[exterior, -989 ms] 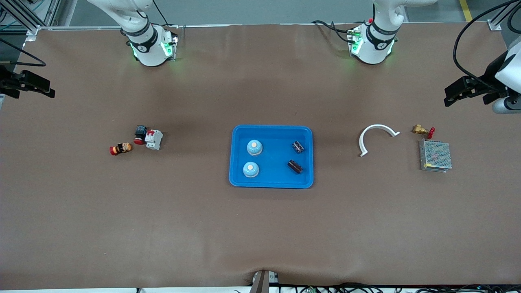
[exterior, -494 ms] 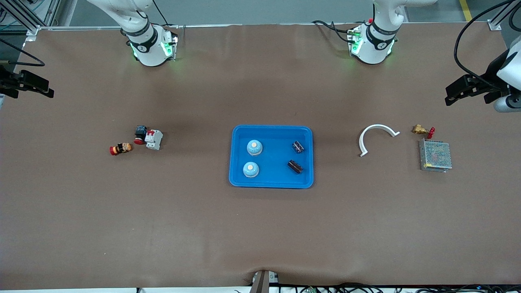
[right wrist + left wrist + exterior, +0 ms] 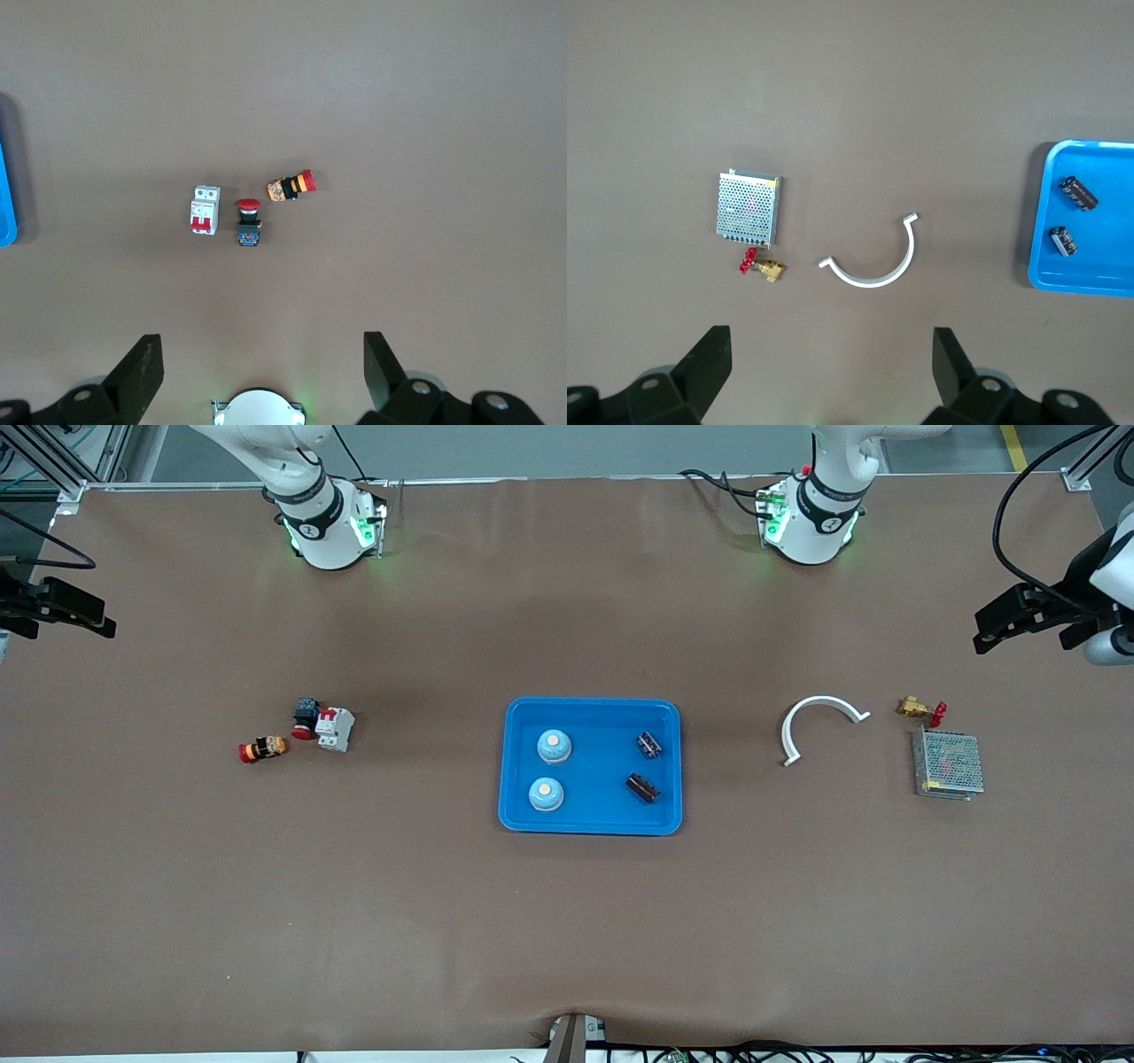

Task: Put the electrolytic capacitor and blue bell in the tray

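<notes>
The bright-blue tray (image 3: 592,713) lies mid-table. In it sit two blue bells (image 3: 554,747) (image 3: 546,794) toward the right arm's end and two dark electrolytic capacitors (image 3: 649,744) (image 3: 642,786) toward the left arm's end. The left wrist view shows the tray's edge (image 3: 1041,230) and both capacitors (image 3: 1079,192) (image 3: 1064,240). My left gripper (image 3: 1005,627) hangs open and empty, high over the left arm's end of the table; its own view (image 3: 831,359) shows the jaws wide apart. My right gripper (image 3: 75,613) hangs open and empty over the right arm's end (image 3: 262,359).
A white curved piece (image 3: 819,724), a brass valve with red handle (image 3: 920,709) and a metal mesh box (image 3: 948,763) lie toward the left arm's end. A white circuit breaker (image 3: 335,727), a red push button (image 3: 305,718) and a red-capped part (image 3: 263,748) lie toward the right arm's end.
Both grippers have barely moved. Nothing on the table has moved.
</notes>
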`<state>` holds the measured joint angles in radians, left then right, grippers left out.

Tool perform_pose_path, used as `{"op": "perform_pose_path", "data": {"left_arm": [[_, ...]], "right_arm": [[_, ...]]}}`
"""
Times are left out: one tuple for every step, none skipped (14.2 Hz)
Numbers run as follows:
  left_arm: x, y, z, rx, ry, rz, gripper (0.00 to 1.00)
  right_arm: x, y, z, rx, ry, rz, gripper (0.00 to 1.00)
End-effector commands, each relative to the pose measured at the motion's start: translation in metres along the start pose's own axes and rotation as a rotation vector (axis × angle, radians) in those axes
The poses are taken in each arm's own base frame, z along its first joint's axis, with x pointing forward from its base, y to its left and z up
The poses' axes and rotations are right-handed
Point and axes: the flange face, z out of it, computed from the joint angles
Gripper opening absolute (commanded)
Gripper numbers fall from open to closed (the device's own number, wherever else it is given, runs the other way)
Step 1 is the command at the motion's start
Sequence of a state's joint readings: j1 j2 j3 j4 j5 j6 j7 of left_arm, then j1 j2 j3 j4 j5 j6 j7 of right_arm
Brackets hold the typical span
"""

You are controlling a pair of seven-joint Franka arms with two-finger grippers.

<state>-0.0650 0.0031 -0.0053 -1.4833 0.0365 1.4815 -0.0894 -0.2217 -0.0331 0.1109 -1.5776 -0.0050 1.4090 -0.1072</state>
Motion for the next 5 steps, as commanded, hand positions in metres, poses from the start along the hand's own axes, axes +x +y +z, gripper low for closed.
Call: {"op": "perform_pose_path", "data": {"left_arm": [[-0.0029,-0.0019,-0.0068,-0.016,-0.007,0.011,1.00],[-0.0033,-0.0025,-0.0064,-0.017,-0.012,0.010,1.00],[-0.0035,-0.0026,-0.0062,-0.017,-0.014,0.010,1.00],[-0.0035,-0.0027,-0.0062,-0.016,-0.014,0.009,1.00],[-0.0034,-0.0027,-0.0055,-0.015,-0.015,0.010,1.00]], "right_arm": [[-0.0060,0.0021,-0.0057,0.001,0.011,0.012,1.00],[-0.0053,0.0014,-0.0050,0.001,0.010,0.010,1.00],[-0.0061,0.0021,-0.0056,0.001,0.010,0.012,1.00],[-0.0060,0.0021,-0.0057,0.001,0.011,0.012,1.00],[-0.0061,0.0021,-0.0056,0.001,0.010,0.012,1.00]]}}
